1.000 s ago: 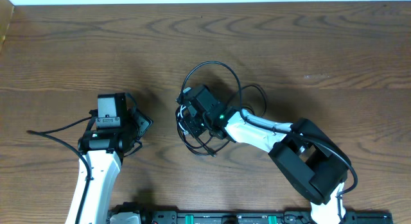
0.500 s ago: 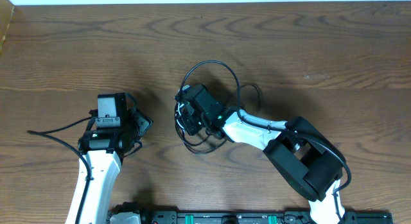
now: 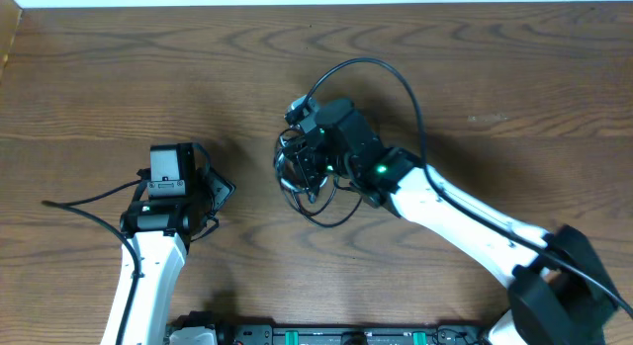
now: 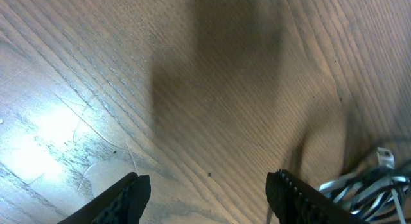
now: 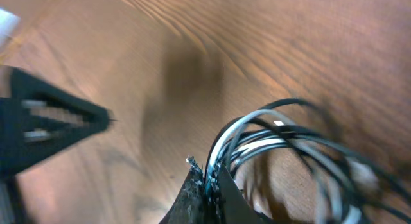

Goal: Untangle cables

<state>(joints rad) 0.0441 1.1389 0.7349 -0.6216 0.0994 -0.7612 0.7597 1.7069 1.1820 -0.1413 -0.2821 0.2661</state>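
The cables [image 3: 315,187], black and white thin cords in a tangled bundle of loops, lie at the table's middle. My right gripper [image 3: 309,159] is shut on the bundle; in the right wrist view the jaws [image 5: 209,185] pinch several black and white strands [image 5: 270,137], which loop away up and right, blurred. A black loop [image 3: 381,73] arcs up and right of the gripper. My left gripper [image 3: 220,192] is open and empty over bare wood to the left of the bundle. In the left wrist view its fingers [image 4: 209,192] are wide apart, with the cables [image 4: 372,182] at the lower right edge.
The wooden table [image 3: 495,68] stretches around the bundle. A thick black arm wire [image 3: 84,202] trails left from the left arm. A black rail [image 3: 336,335] runs along the front edge. The table's far edge meets a white strip at the top.
My right gripper has moved up and a little right with the cables in it, and its arm has swung out to the right. The big black loop now stands higher. The left arm has not moved.
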